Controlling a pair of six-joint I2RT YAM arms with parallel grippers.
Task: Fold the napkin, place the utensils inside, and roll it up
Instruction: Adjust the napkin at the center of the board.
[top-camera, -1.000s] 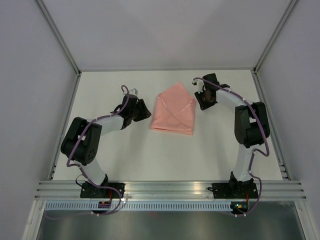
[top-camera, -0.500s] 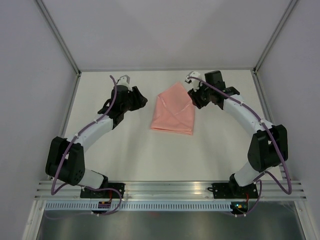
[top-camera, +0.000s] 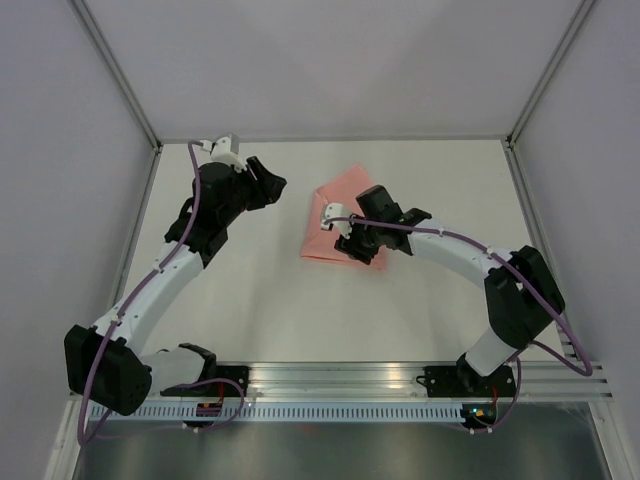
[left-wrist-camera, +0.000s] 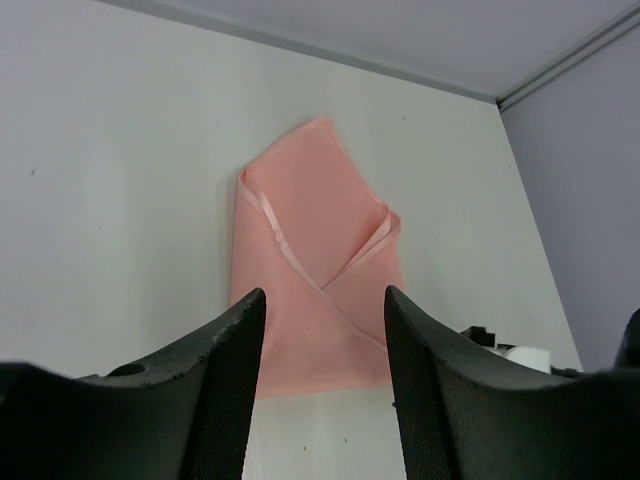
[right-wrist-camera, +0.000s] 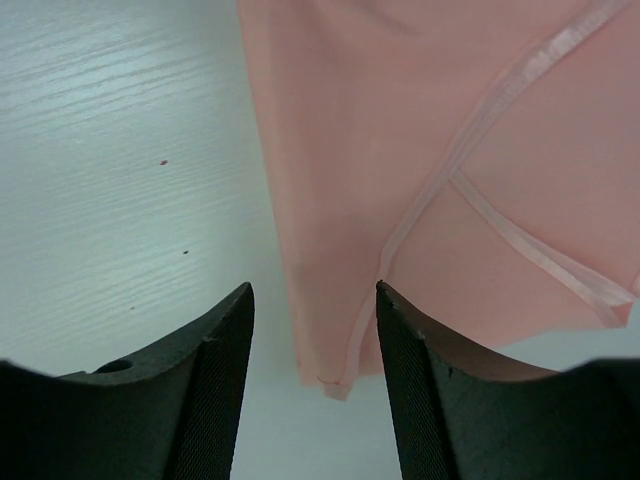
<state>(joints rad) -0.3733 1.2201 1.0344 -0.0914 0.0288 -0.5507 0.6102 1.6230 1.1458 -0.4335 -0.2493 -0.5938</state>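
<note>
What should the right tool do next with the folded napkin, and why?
Probably lower the right tool and close it on the napkin edge. Its jaws stand open over that edge with nothing held, and the edge runs between them in the right wrist view, so a grip there looks like the likely start of the next fold.

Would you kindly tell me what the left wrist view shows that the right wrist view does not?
Only the left wrist view shows the whole folded napkin, the back wall and a bit of the right arm at lower right. Only the right wrist view shows one napkin corner and its hem close up, plus dark specks on the table. Both share the pink napkin, the white table and open jaws in the foreground.
</note>
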